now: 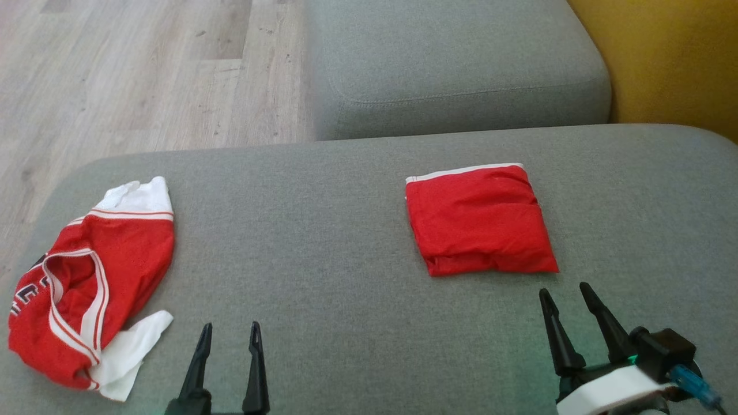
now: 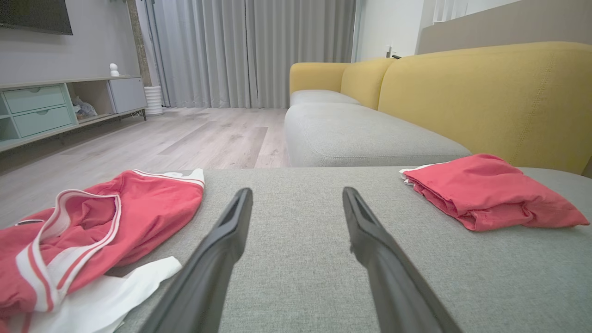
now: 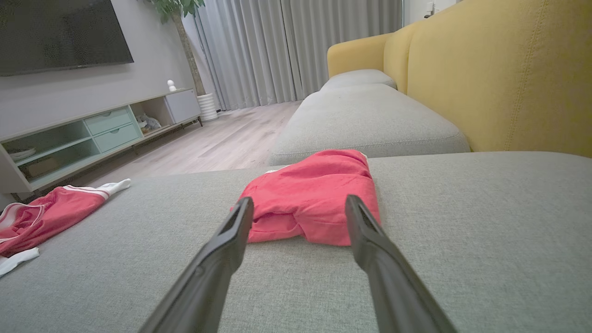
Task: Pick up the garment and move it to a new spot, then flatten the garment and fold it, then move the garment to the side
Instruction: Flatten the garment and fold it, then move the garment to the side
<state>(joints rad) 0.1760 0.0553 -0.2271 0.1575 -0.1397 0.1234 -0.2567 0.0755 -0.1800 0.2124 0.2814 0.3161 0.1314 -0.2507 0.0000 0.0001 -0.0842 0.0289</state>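
Crumpled red-and-white jersey lies bunched at the left end of the grey seat cushion, close to its edge, neck opening up, white ends poking out at the far & near sides. Its long axis runs roughly near-to-far in head view, leaning toward the robot's left at the near end. It sits off to the left of the left gripper, not ahead of it. Closest bit is the white flap at the near end, just beside the left finger. In left wrist view the jersey is left of the fingers, w/ bare cushion straight btwn them. Left gripper's fingers are spread wide, nothing in them. Right gripper is likewise spread & empty, well apart from the jersey. It points at the folded red garment, which looks finished. Its tips are near that one, apparently not touching. Judging by the layout, the left arm is the nearer one. The reach probably needs a swing leftward onto the jersey's side, rather than straight fwd.
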